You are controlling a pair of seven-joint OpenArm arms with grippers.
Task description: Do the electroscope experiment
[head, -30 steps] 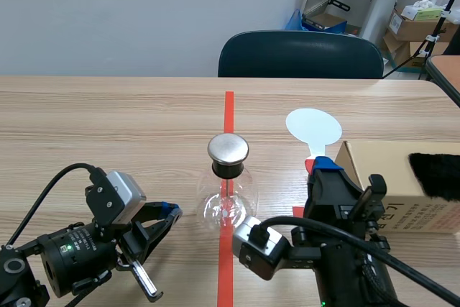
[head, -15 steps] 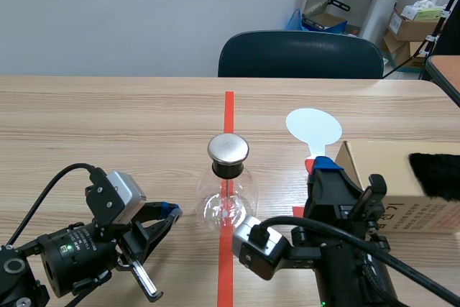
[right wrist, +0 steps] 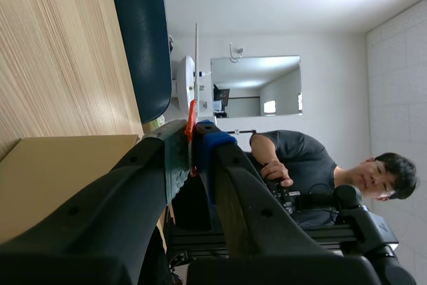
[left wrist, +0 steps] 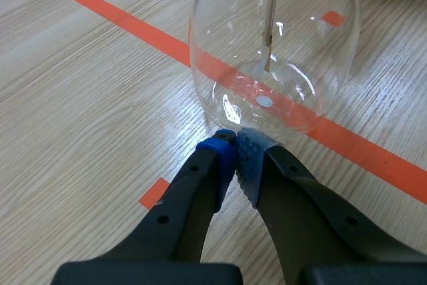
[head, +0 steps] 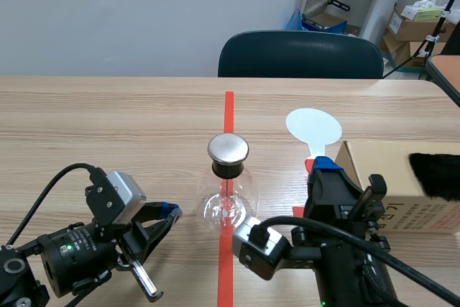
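The electroscope [head: 228,185], a clear glass flask with a round metal cap [head: 228,148], stands on the red tape line at mid-table. In the left wrist view the flask [left wrist: 293,25] is just ahead of my left gripper [left wrist: 235,158], whose blue pads meet with nothing between them; a thin metal strip [left wrist: 270,21] hangs inside. That left gripper [head: 169,213] lies low, left of the flask. My right gripper [head: 323,166] is shut on the red handle of a white round paddle [head: 313,128]. Seen edge-on in the right wrist view, the paddle [right wrist: 196,58] sticks out ahead of the right gripper [right wrist: 192,139].
A cardboard box [head: 388,177] with a black furry pad [head: 435,174] on it sits right of the right arm. A dark chair [head: 300,54] stands behind the far table edge. In the right wrist view a person [right wrist: 313,171] sits behind the arm.
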